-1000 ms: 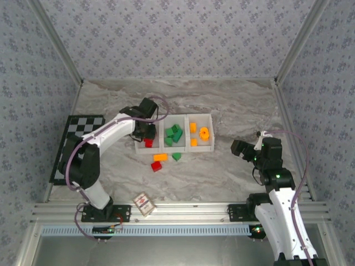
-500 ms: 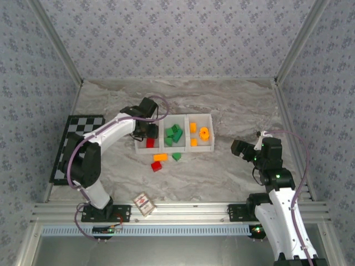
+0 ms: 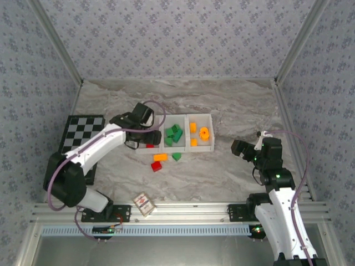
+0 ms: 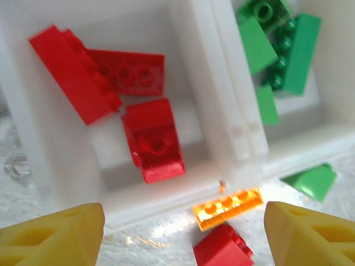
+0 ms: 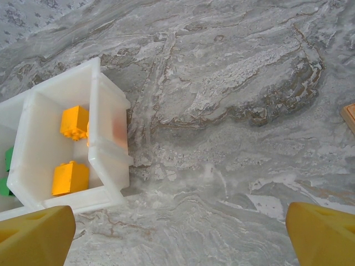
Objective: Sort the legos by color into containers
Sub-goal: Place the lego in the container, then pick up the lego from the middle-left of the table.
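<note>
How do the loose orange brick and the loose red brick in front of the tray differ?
The orange brick is a long, low piece lying close to the tray; the red brick is shorter, chunkier and farther from it. Both lie loose on the table, not yet sorted.

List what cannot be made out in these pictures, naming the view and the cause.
Top view: the left gripper covers most of the left bin, so its red bricks cannot be counted.
Left wrist view: the green bricks are cut off by the top edge and blurred.
Right wrist view: the middle bin is cut off by the left edge.
Top view: the card has print too small to read.
</note>
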Robot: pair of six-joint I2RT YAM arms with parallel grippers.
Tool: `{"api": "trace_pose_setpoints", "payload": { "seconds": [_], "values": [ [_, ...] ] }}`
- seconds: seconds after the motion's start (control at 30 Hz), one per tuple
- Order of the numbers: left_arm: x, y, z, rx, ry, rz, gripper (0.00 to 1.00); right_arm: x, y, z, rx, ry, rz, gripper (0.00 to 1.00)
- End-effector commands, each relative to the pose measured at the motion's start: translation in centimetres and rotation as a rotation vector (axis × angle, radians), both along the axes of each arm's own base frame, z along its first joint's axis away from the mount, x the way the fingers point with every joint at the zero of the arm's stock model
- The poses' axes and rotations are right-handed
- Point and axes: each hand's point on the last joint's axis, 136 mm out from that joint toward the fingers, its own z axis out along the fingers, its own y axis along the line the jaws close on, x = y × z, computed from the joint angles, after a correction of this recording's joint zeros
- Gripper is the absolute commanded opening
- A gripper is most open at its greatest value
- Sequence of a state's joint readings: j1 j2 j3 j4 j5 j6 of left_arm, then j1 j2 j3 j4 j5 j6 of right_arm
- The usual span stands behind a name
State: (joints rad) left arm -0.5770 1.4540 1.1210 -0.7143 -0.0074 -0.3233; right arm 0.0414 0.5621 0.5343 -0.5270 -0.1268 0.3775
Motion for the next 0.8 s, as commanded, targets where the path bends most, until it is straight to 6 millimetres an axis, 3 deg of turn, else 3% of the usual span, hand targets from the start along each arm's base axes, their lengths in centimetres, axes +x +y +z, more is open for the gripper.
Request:
{"api": "trace_pose_setpoints", "payload": {
  "seconds": [0.0,0.13,0.23,0.47,0.77],
  "values": [
    [-3.7,-0.7,-1.9,0.020,0.103,-0.122,0.81,0.1,-0.4,-0.3,-0.003,0.008,-0.024,1.00],
    [-6.8,-2.4,-3.5,0.103,0.126,-0.267,0.86,0.1,-0.4,-0.4,-0.005,0.009,-0.023,1.00],
    [-7.9,-3.6,-4.4,0.167,0.141,-0.343,0.88,0.1,-0.4,-0.4,-0.004,0.011,-0.022,1.00],
    [-7.7,-3.3,-6.2,0.313,0.170,-0.399,1.00,0.0,-0.3,-0.4,-0.002,0.015,-0.019,1.00],
    [-7.8,-3.1,-7.6,0.368,0.211,-0.430,0.92,0.1,-0.4,-0.6,-0.004,0.020,-0.026,1.00]
  ]
}}
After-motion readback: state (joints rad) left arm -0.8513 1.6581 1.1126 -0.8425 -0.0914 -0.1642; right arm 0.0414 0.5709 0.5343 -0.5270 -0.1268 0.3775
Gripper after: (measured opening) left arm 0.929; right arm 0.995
